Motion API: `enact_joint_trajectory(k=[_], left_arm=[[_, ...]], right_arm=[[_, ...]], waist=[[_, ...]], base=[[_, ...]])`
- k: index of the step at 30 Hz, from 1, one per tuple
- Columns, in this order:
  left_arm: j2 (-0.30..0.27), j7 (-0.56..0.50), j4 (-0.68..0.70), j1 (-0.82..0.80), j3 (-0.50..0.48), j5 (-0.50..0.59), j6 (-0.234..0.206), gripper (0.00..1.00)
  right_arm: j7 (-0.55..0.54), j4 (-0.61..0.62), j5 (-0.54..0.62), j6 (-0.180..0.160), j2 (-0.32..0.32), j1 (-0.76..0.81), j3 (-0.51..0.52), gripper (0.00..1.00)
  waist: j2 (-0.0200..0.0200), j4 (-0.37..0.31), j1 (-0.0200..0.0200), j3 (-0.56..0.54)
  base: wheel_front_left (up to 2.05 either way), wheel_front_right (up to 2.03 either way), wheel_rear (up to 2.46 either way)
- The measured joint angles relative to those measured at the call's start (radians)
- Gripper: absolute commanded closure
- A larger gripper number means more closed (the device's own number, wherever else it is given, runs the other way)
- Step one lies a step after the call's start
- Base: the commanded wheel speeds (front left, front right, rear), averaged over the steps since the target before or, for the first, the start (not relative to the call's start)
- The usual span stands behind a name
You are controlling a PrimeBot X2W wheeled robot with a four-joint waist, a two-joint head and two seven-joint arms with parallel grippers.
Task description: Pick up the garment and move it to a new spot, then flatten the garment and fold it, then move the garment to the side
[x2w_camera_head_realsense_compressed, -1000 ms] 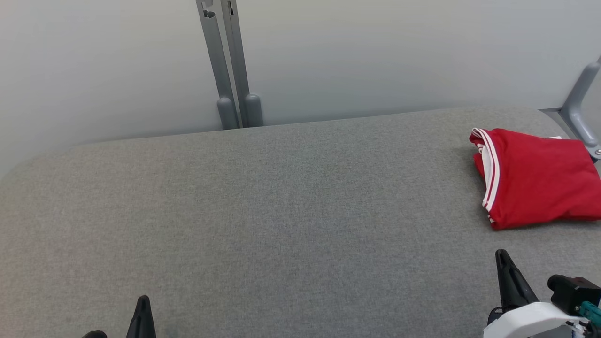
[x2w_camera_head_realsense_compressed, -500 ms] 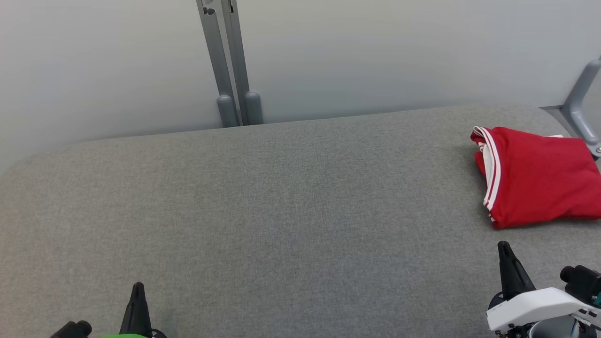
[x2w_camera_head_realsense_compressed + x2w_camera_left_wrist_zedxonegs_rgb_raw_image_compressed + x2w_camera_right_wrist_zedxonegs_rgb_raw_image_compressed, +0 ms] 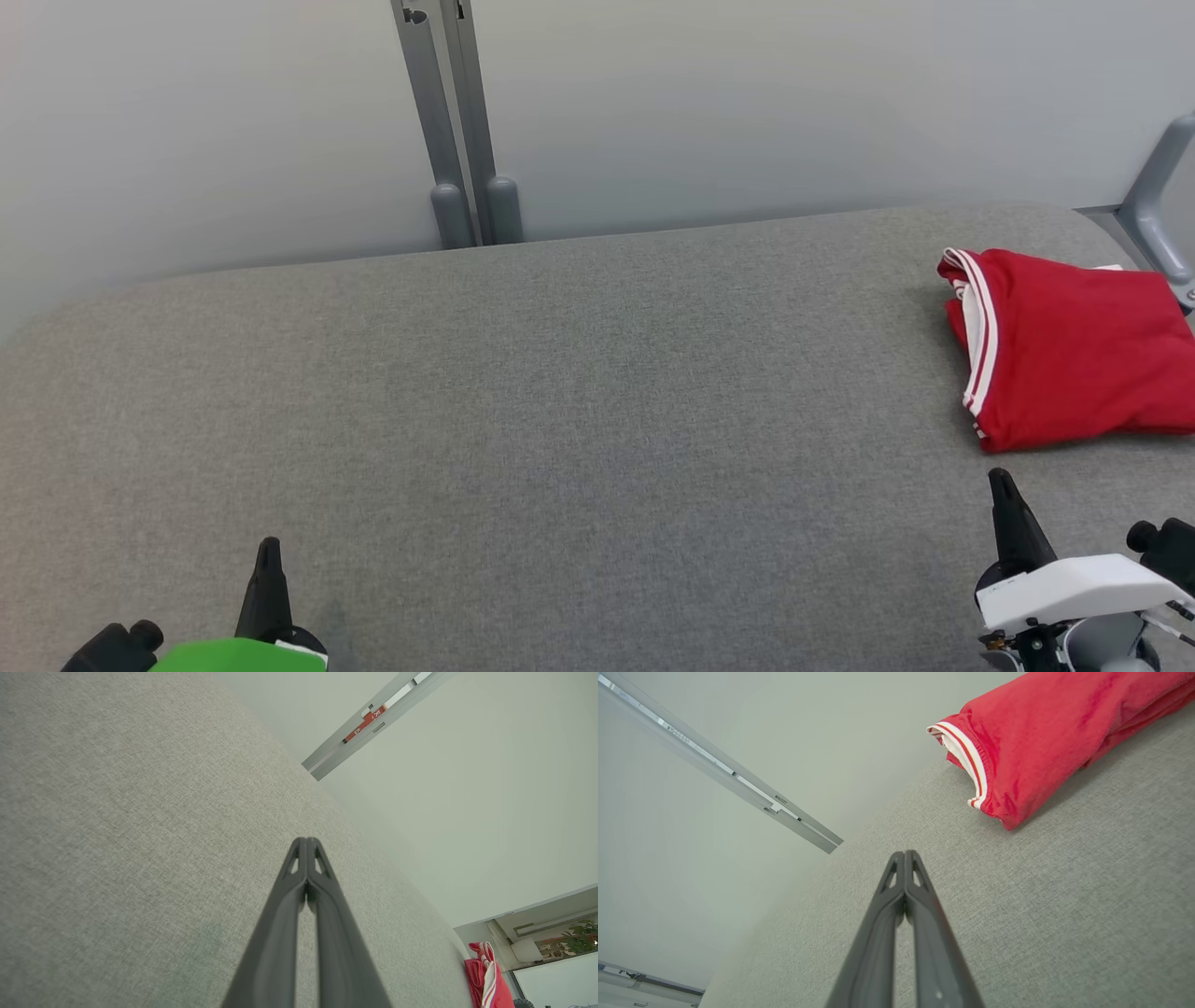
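Garment (folded) at table edge

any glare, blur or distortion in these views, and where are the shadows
Head view: soft, even light, no glare, a thin dark shadow under the near edge of the garment on the grey table. Left wrist view: wide-angle tilt, the table slants steeply, left gripper sharp. Right wrist view: same slant, right gripper sharp, faint sheen on the garment, shadow along its lower edge.
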State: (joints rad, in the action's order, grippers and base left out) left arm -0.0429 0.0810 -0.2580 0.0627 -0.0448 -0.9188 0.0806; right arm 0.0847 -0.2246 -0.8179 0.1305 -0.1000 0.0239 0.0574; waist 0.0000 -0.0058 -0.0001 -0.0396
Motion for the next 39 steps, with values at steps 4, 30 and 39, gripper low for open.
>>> enact_joint_trajectory(k=[4,30,39], left_arm=[[0.000,-0.011,0.000,-0.010,-0.005,-0.041,0.004,1.00],[-0.001,-0.085,0.004,-0.073,-0.030,-0.302,0.022,1.00],[-0.001,-0.106,0.006,-0.090,-0.038,-0.382,0.026,1.00]], right_arm=[[-0.014,-0.001,-0.053,0.000,0.003,-0.011,0.003,1.00],[-0.087,-0.009,-0.348,0.000,0.023,-0.055,0.025,1.00],[-0.110,-0.011,-0.435,0.000,0.027,-0.071,0.031,1.00]], waist=[[0.0000,0.000,0.0000,0.002],[0.0000,0.002,0.0000,0.015],[0.0000,0.003,0.0001,0.020]], base=[[0.00,0.00,0.00],[0.00,0.00,0.00],[0.00,0.00,0.00]])
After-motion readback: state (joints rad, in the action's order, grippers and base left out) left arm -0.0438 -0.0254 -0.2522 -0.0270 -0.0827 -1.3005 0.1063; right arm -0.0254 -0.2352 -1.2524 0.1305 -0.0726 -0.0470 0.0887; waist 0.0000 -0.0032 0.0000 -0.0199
